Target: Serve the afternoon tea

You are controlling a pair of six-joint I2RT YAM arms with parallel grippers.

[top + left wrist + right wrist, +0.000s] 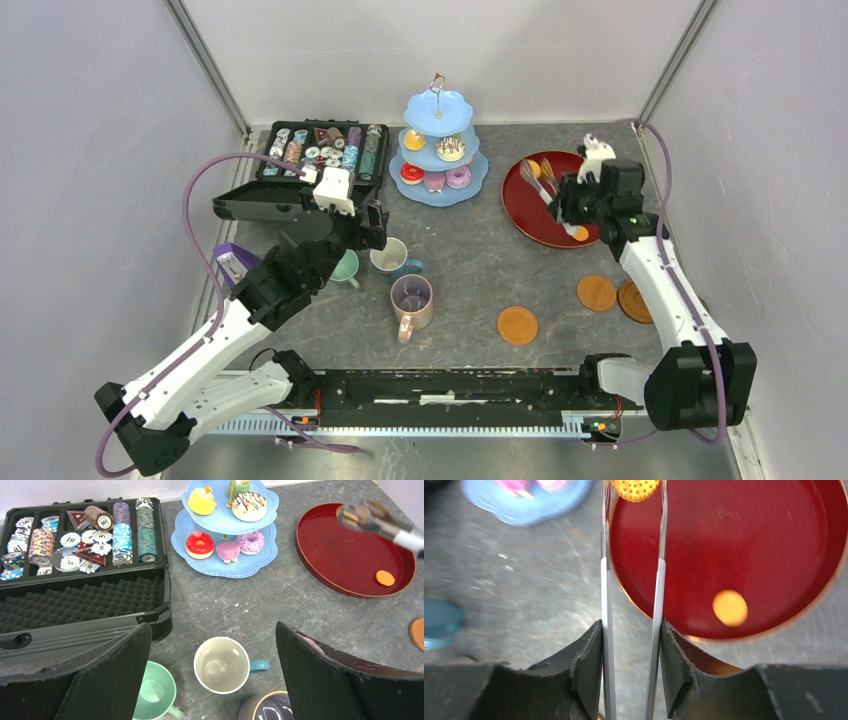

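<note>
Grey table [480, 270] between white walls, tea things laid out.
Near: brown coasters [517, 325]; pink-purple mug [411, 300], mint green mug [155, 690] and white-and-blue mug [221, 665], the left gripper [212, 626] spread wide above them. Farther: right gripper [631, 625] clamps metal tongs [658, 595], which pinch a yellow biscuit [635, 487] over the red tray [749, 540]. Far: pale-blue stand [250, 569] bearing pastries [199, 545]; black case [75, 600], chips [70, 540] marked "10" and "5".

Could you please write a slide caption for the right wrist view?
Right tool squeezes tongs holding an orange biscuit above the red tray, where another biscuit lies.
</note>
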